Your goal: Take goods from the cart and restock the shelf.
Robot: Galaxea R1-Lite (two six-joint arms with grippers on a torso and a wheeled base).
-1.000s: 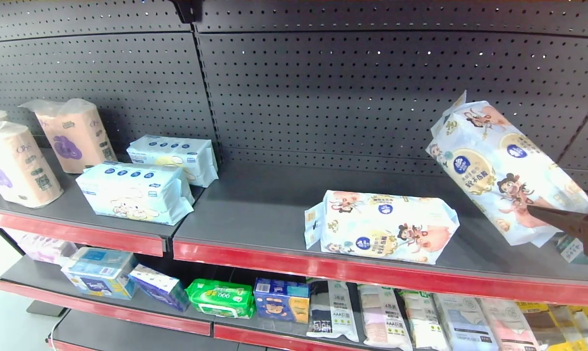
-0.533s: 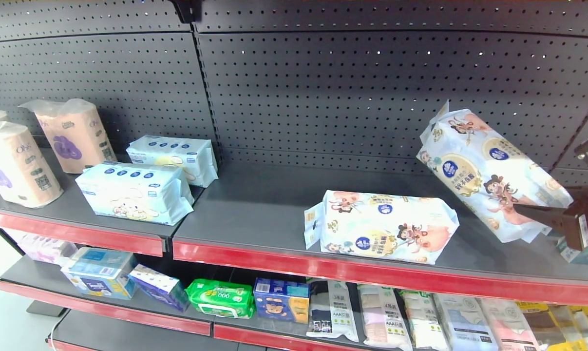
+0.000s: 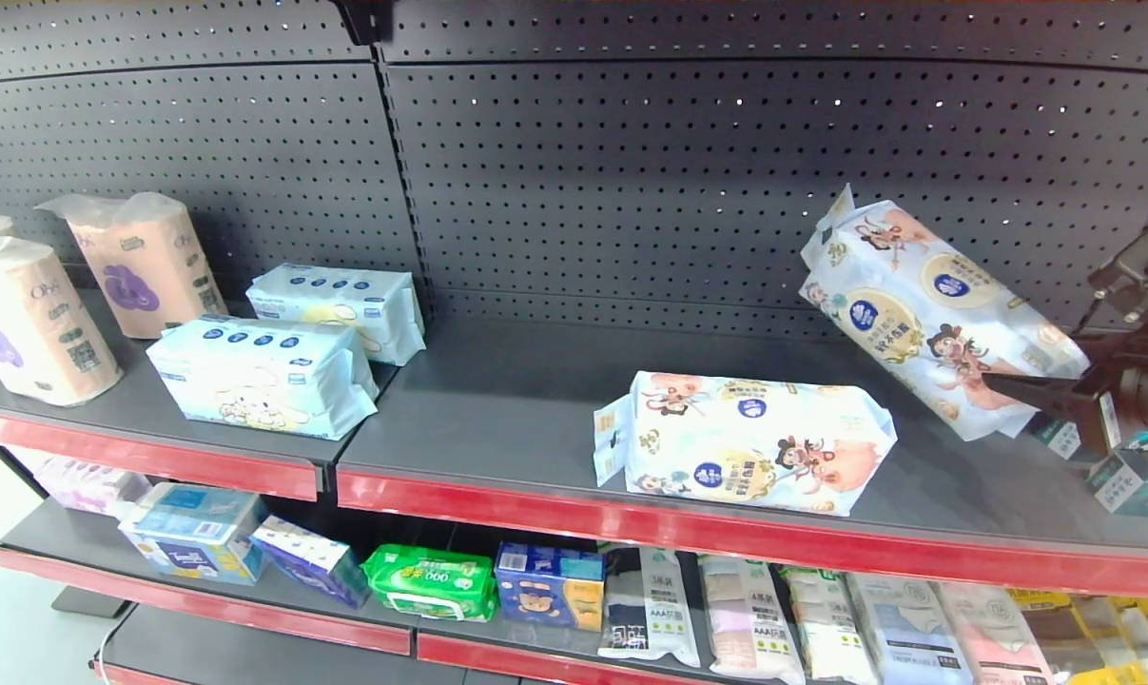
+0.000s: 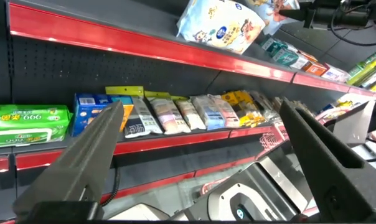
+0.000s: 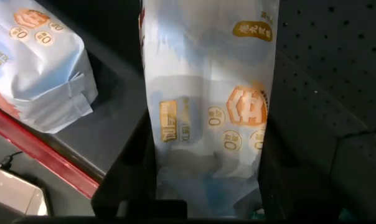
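Observation:
My right gripper (image 3: pixel 1016 390) is shut on a white tissue pack with cartoon print (image 3: pixel 925 309), holding it tilted above the right part of the upper shelf (image 3: pixel 497 409), close to the pegboard back. In the right wrist view the pack (image 5: pixel 210 112) sits squeezed between the two dark fingers (image 5: pixel 129 168). A matching tissue pack (image 3: pixel 745 442) lies flat near the shelf's front edge, left of and below the held one. My left gripper (image 4: pixel 200 162) hangs open and empty, low in front of the lower shelves.
Two pale blue tissue packs (image 3: pixel 264 376) and pink paper rolls (image 3: pixel 31 323) stand at the upper shelf's left. Small green boxes (image 3: pixel 1130 471) sit at its far right. The lower shelf (image 3: pixel 535 656) holds wipes, boxes and several flat packets. Bare shelf lies between the blue packs and the cartoon pack.
The right gripper has carried the held tissue pack leftward and deeper toward the pegboard, and the arm has come further into view. Everything on the shelves stayed put.

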